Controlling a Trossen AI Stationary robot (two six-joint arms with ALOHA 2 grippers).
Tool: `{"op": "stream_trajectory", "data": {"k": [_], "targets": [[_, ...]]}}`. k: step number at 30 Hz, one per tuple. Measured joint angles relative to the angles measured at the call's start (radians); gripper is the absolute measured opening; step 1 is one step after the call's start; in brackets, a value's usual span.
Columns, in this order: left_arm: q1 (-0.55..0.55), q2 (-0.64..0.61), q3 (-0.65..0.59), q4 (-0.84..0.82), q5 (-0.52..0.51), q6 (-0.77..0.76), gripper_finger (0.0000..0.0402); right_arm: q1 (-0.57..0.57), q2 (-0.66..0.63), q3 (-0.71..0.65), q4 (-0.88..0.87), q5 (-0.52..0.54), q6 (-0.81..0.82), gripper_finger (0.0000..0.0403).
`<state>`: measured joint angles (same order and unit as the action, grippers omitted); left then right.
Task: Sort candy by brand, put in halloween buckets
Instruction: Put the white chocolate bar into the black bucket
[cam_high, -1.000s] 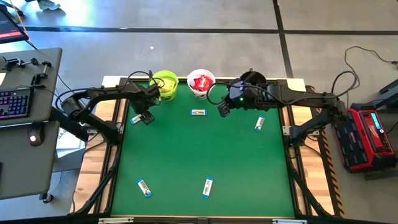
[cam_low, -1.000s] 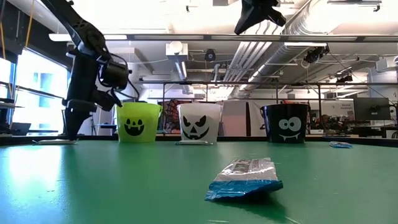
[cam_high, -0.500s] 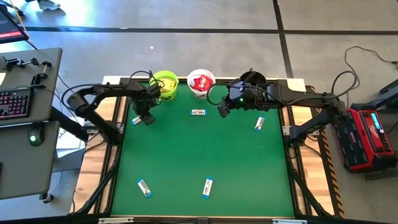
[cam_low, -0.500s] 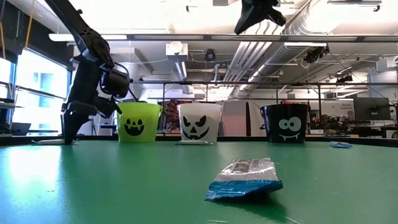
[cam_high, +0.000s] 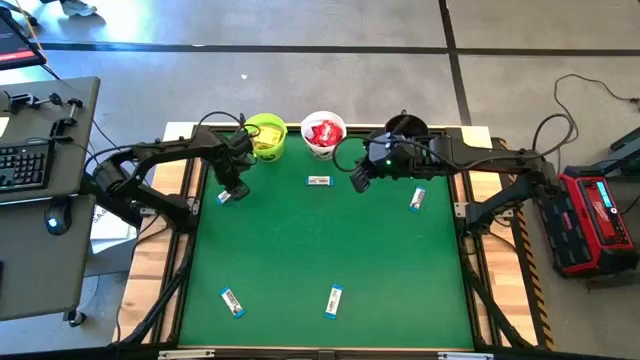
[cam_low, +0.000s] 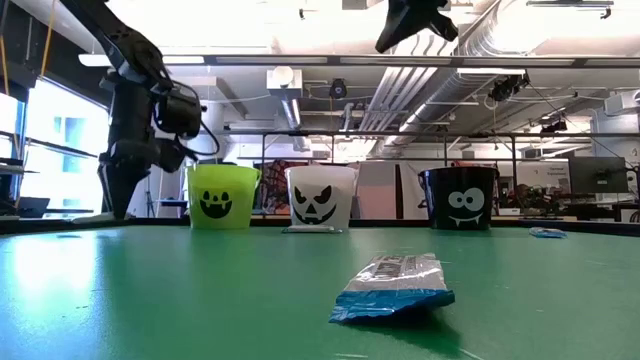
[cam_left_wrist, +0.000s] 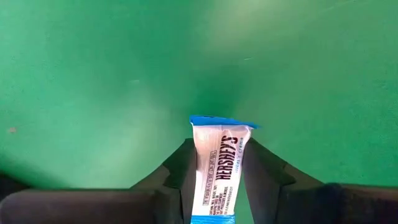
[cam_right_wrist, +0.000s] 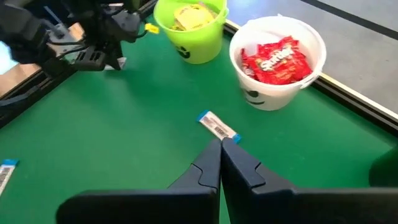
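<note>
Since a second ago: left hand (cam_left_wrist: 214, 177) closed from wide onto a blue-and-white bar (cam_left_wrist: 216, 168) and lifted off the worktop (cam_high: 330, 240), near its far left corner, just beside the lime green bucket (cam_high: 265, 135). Bar now pinched lengthwise between the fingers (cam_left_wrist: 180, 171), one blue end poking out ahead of them. Lime green bucket already loaded with yellow packets (cam_right_wrist: 189, 15). Next over, white bucket (cam_high: 323, 133) full of red packets (cam_right_wrist: 273, 59). Just in front of it, a loose bar (cam_high: 319, 181) flat on the green. Further right, right hand (cam_right_wrist: 221, 155) pressed fully shut, empty, hovering above that bar. Black bucket (cam_low: 458, 198) at the far right of the row, likely the bars' home. Best handling for the carry: steady pinch, clearance over both nearer rims, release only once centred above the black one. More bars (cam_high: 417, 199) well apart across the worktop, waiting.
</note>
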<state>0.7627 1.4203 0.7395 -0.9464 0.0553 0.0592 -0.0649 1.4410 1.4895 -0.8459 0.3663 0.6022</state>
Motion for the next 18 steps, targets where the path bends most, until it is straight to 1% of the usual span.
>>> {"op": "stream_trajectory", "data": {"k": [2,5,11,14,18], "targets": [[-0.001,-0.032,0.000,0.000,0.055,-0.007,0.0091,0.024,0.006,0.000,0.035,0.001,0.000,0.0000],[-0.001,-0.086,0.000,0.007,0.149,-0.037,0.0092,0.070,0.035,0.000,0.134,0.005,-0.012,0.0000],[-0.007,-0.200,0.002,0.087,0.314,-0.147,0.0092,0.141,0.168,0.000,0.389,0.008,-0.055,0.0000],[-0.024,-0.251,0.002,0.169,0.386,-0.236,0.0092,0.156,0.238,0.000,0.541,0.029,-0.078,0.0000],[-0.062,-0.313,0.002,0.322,0.417,-0.386,0.0092,0.159,0.326,0.000,0.704,0.034,-0.081,0.0000]]}}
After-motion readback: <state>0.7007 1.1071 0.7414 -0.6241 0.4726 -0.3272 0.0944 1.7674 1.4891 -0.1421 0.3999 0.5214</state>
